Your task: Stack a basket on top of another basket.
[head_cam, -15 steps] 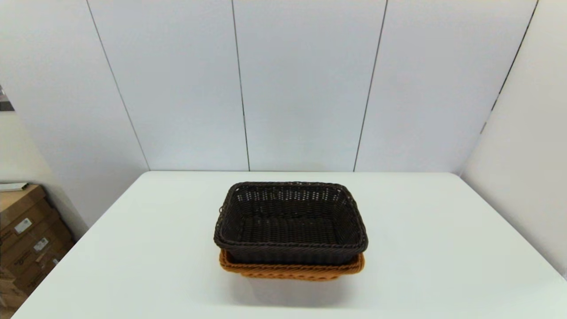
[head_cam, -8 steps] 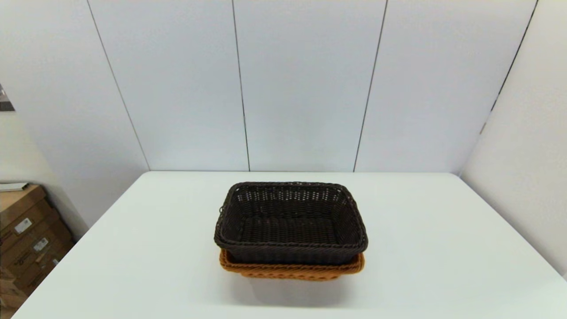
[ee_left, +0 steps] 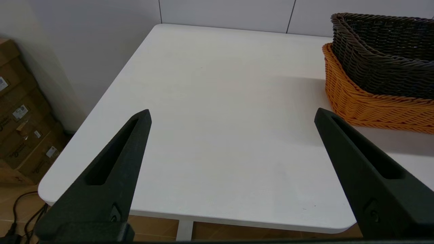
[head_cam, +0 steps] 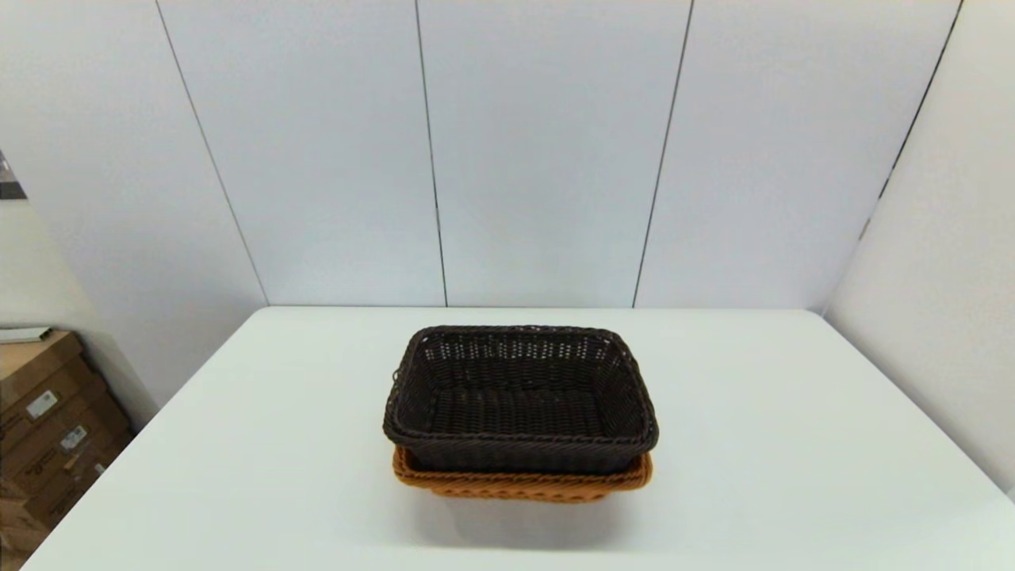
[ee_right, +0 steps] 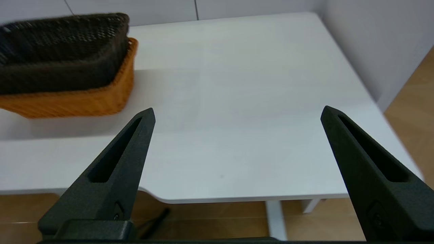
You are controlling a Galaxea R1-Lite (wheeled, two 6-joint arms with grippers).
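Observation:
The dark brown basket (head_cam: 519,396) sits nested inside the orange-tan basket (head_cam: 523,482) at the middle of the white table (head_cam: 793,444); only the tan rim and lower wall show beneath it. Both arms are out of the head view. My left gripper (ee_left: 232,115) hangs open over the table's near left part, apart from the dark basket (ee_left: 386,51) and the tan basket (ee_left: 366,105). Over the near right edge my right gripper (ee_right: 237,113) is open too, with nothing between its fingers, away from the dark basket (ee_right: 61,54) and the tan basket (ee_right: 74,100).
Cardboard boxes (head_cam: 47,420) stand on the floor left of the table. White wall panels (head_cam: 539,151) close the back and right sides. A table leg (ee_right: 276,217) and wooden floor show below the near edge.

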